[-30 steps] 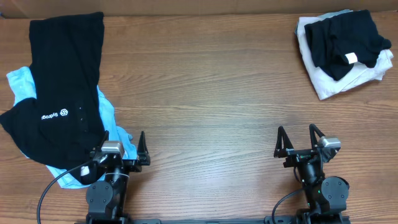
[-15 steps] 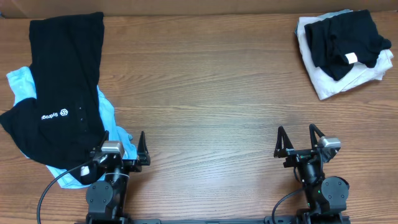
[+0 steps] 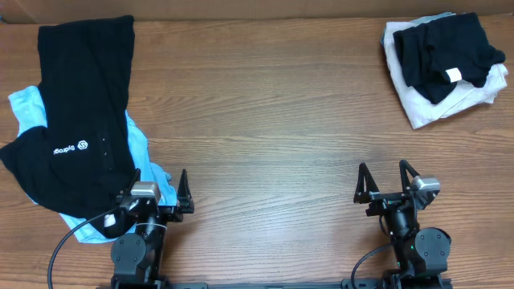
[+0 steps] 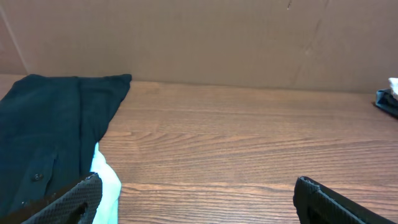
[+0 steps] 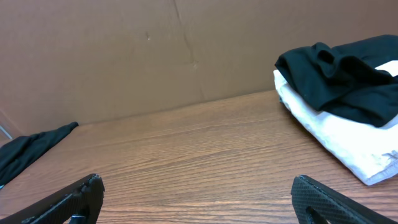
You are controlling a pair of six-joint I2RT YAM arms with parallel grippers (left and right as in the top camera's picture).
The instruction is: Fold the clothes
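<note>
We see the plain black T-shirt [image 3: 442,48] lying crumpled at the far right of the bench [image 3: 265,120], with its small white tag [image 3: 454,75] showing on the near side. It rests on a white garment [image 3: 426,108] that sticks out beneath it toward us. Well apart, at the far left, a second black shirt [image 3: 80,96] with white lettering [image 3: 71,149] lies stretched from the far edge toward the near side. It is draped over a light-blue garment [image 3: 138,144] whose edges show on both sides of it. The left claw [image 3: 159,189] sits at the near left with its jaws spread wide and nothing between them. One finger stands over the near corner of the light-blue garment, and we cannot tell whether it touches. The right claw [image 3: 384,183] sits at the near right, well apart from the T-shirt, equally wide and gripping nothing. A brown cardboard wall [image 4: 217,37] stands behind the bench.
</note>
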